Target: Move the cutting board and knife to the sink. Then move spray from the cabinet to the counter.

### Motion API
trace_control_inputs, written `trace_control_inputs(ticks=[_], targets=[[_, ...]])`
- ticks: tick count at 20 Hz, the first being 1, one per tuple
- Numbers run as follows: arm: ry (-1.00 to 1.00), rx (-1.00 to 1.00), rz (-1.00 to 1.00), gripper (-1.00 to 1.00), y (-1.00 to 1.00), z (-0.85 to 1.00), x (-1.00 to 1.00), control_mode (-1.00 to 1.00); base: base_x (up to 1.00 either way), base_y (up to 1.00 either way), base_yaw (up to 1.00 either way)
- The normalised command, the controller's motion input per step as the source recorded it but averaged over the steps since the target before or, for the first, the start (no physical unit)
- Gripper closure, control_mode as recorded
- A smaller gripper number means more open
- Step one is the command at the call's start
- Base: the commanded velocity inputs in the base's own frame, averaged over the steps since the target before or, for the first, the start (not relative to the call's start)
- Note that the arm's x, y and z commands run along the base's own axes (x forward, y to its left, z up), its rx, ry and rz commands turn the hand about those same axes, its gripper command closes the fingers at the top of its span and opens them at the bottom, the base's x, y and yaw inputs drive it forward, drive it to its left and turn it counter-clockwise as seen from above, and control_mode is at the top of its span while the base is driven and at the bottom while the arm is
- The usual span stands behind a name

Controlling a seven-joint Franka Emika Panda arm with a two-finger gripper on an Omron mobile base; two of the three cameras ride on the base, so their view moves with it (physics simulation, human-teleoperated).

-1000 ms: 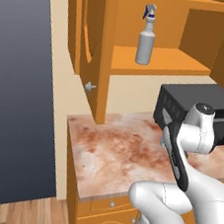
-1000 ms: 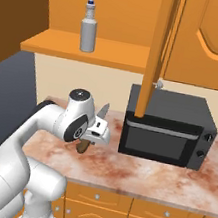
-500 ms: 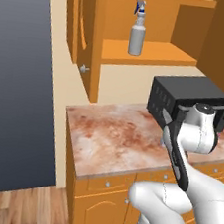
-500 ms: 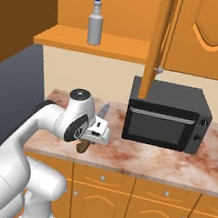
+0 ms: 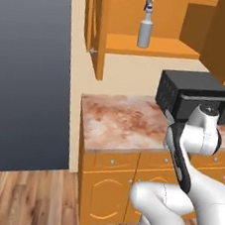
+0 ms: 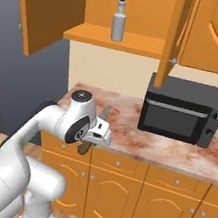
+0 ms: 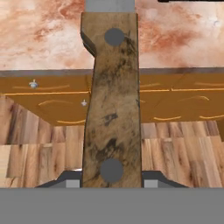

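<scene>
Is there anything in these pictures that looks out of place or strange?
Mildly odd: the gripper holds the knife in the air before the counter, with no sink visible. The cabinet stands open, and the spray is upright on its shelf. Nothing looks spilled or damaged.

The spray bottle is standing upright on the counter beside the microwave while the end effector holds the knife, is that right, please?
Not quite: the spray bottle stands upright on the open cabinet's shelf, above the counter, as the right base view shows. The end effector does hold the knife.
</scene>
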Motion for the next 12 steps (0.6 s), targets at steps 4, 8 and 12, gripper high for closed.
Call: trace_control_inputs(ticks=[4, 8, 12], targets=[[0.0, 0.0, 0.0, 1.0, 0.0, 0.0, 0.0, 1.0, -0.57, 0.0, 0.43], [0.0, 0.0, 0.0, 1.0, 0.0, 0.0, 0.0, 1.0, -0.53, 0.02, 0.57], [0.0, 0.0, 0.0, 1.0, 0.0, 0.0, 0.0, 1.0, -0.47, 0.05, 0.63]])
